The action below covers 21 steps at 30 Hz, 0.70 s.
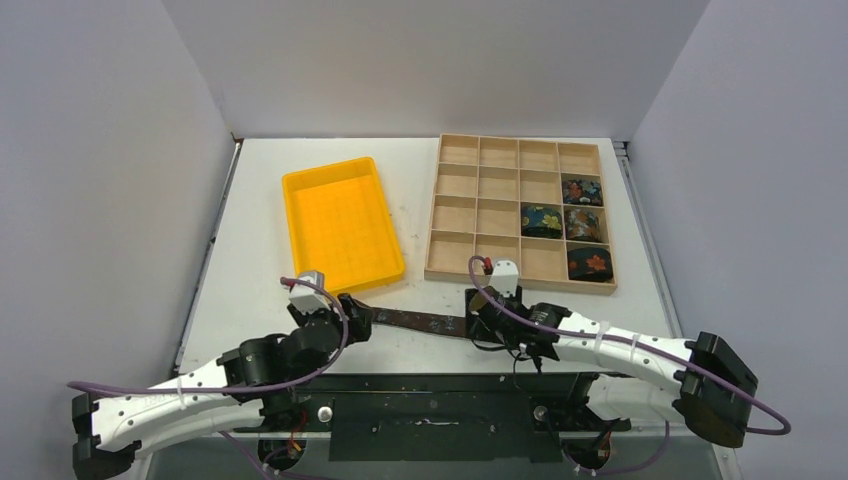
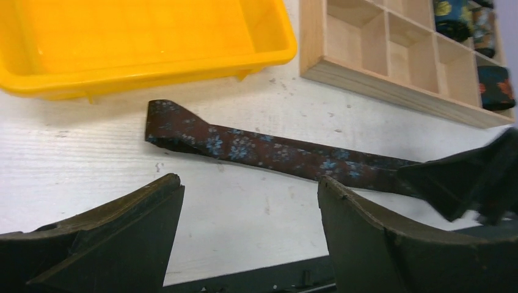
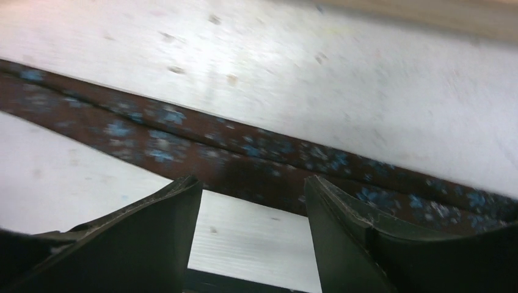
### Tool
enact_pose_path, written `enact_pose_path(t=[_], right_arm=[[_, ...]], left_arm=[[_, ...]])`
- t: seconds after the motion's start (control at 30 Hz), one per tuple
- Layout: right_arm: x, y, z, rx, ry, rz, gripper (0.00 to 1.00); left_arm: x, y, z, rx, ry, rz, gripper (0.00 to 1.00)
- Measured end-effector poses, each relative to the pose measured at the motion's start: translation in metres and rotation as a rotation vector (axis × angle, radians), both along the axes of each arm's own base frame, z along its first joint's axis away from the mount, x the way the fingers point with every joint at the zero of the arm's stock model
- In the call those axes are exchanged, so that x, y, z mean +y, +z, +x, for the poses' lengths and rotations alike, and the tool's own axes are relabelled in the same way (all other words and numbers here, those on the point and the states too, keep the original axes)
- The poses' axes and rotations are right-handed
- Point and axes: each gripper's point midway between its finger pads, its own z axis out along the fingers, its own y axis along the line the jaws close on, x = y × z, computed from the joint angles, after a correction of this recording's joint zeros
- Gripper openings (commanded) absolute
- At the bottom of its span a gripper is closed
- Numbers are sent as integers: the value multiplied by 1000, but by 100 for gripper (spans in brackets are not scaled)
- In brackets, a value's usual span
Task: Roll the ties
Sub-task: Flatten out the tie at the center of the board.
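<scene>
Lying flat at lower centre, the brown tie (image 1: 420, 322) stretches between both grippers (four rolled ties (image 1: 541, 220) sit at the right of the tray (image 1: 450, 273)). The left gripper (image 2: 250, 183) is spread and empty. The right gripper (image 3: 253, 183) looks spread too, over the tie, though it's blurry.

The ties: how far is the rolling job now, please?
Done: four rolled ties sit in cells of the wooden tray. In hand: a brown blue-flowered tie lies flat and unrolled on the table, with the left gripper and right gripper open near it, neither gripping. Left: roll this tie and place it in a cell. The yellow bin shows no more ties.
</scene>
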Motion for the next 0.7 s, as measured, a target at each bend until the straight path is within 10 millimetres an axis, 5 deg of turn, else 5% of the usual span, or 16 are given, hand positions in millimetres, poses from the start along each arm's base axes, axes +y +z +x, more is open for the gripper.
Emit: enact_pose_path(t=[0.2,0.4,0.57,0.7], right_arm=[[59,35,23,-91,167,74,62],[108,6,20,-94,364,1,59],[110,-30,18,-53,398,-94,57],[108,-31,20,-80,385,-80,57]], left_arm=[[22,-50,5,53,111,133,74],[38,-65,19,97,241,169,74],[48,-63,40,129,319,96,70],[72,-72,66,200,423,14,64]])
